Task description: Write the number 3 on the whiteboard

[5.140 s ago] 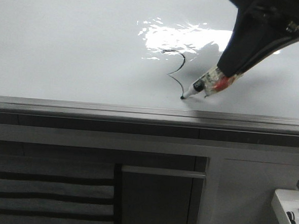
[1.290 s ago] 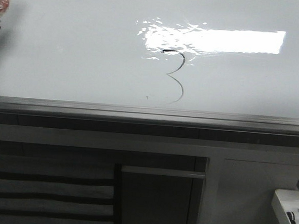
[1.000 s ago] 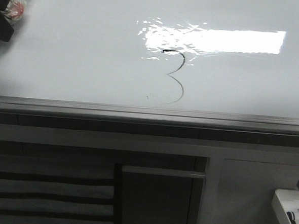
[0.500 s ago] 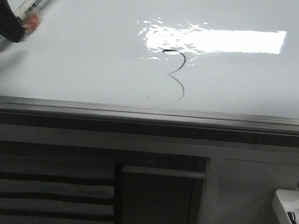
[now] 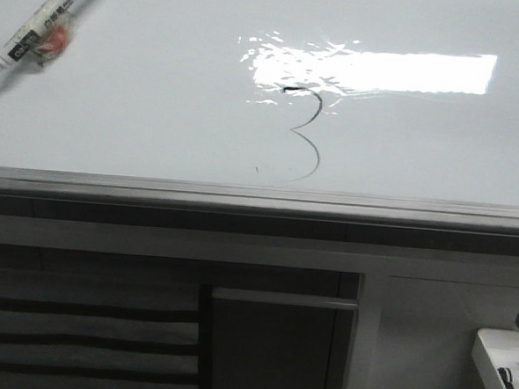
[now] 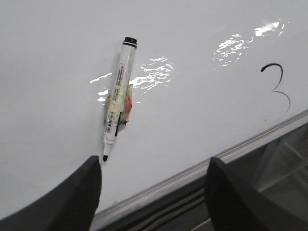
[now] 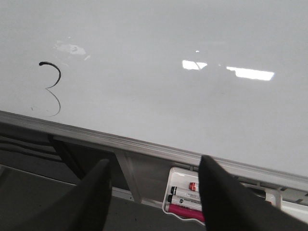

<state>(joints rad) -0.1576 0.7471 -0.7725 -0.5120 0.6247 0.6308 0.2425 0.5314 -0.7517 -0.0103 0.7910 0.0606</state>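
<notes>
Whiteboard (image 5: 159, 109) is lying flat, grey rail along its near edge. Number 3 (image 5: 304, 131) is sitting near the middle of the board, just under the bright glare patch (image 5: 373, 69), top stroke thicker, lower curve thin and faint toward the rail. Marker (image 6: 118, 110) is lying loose on the board at the far left, uncapped, tip pointing toward the rail, tape with red wrapped round its barrel; well apart from the 3. Left gripper (image 6: 151, 192) is hanging over the board edge near the marker tip, jaws spread wide, gripping nothing. Right gripper (image 7: 154, 192) is hovering past the rail, jaws wide apart, empty. White tray (image 7: 192, 192) with markers is sitting below the board on the right.
</notes>
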